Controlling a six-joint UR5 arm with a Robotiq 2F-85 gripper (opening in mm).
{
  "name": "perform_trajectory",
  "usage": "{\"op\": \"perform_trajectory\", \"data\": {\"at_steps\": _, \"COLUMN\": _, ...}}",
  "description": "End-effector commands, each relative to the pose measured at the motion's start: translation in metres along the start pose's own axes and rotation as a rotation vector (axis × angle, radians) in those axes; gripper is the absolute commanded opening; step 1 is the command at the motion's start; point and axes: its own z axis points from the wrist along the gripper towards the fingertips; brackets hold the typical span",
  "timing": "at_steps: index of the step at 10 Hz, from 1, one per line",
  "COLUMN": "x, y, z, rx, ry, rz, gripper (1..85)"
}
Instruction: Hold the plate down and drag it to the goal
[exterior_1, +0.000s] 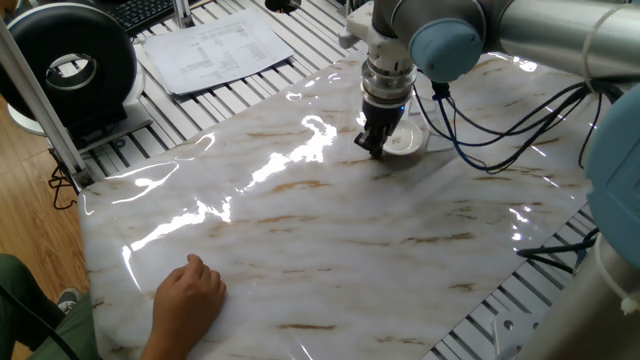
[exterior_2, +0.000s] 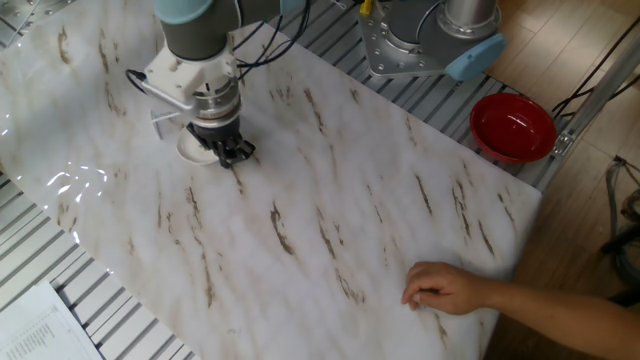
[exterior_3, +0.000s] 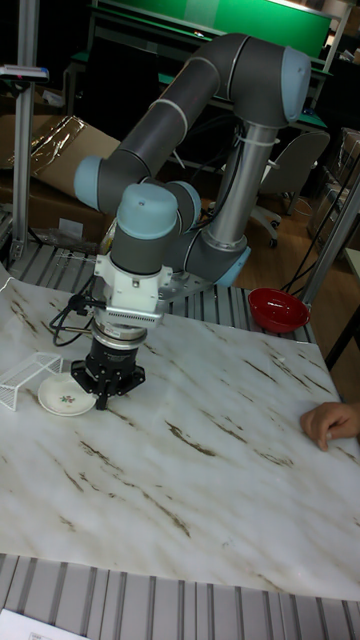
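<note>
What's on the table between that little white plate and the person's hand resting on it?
Nothing but bare marbled tabletop lies between the plate and the hand, apart from the gripper right at the plate's edge. The tall fixed view shows this best.

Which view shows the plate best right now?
The tall fixed view: the plate lies almost fully exposed beside the gripper, its rim and a small centre mark visible. In one fixed view the gripper covers part of it; in the other fixed view only a sliver shows.
</note>
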Motion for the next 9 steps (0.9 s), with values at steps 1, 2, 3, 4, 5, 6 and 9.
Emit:
{"op": "perform_trajectory", "data": {"at_steps": 1, "x": 0.002, "y": -0.01, "z": -0.003, "rx": 0.004, "ry": -0.001, "rz": -0.009, "gripper": 1.3}}
{"op": "perform_trajectory", "data": {"at_steps": 2, "x": 0.003, "y": -0.013, "z": -0.003, "rx": 0.004, "ry": -0.001, "rz": -0.017, "gripper": 1.3}}
{"op": "perform_trajectory", "data": {"at_steps": 3, "x": 0.004, "y": -0.019, "z": -0.003, "rx": 0.008, "ry": -0.003, "rz": -0.028, "gripper": 1.3}}
{"op": "perform_trajectory", "data": {"at_steps": 4, "x": 0.005, "y": -0.025, "z": -0.003, "rx": 0.01, "ry": -0.004, "rz": -0.037, "gripper": 1.3}}
{"op": "perform_trajectory", "data": {"at_steps": 5, "x": 0.005, "y": -0.03, "z": -0.004, "rx": 0.016, "ry": -0.003, "rz": -0.043, "gripper": 1.3}}
{"op": "perform_trajectory", "data": {"at_steps": 6, "x": 0.006, "y": -0.033, "z": -0.004, "rx": 0.016, "ry": -0.003, "rz": -0.049, "gripper": 1.3}}
{"op": "perform_trajectory", "data": {"at_steps": 9, "x": 0.007, "y": -0.044, "z": 0.0, "rx": 0.03, "ry": -0.013, "rz": -0.068, "gripper": 1.3}}
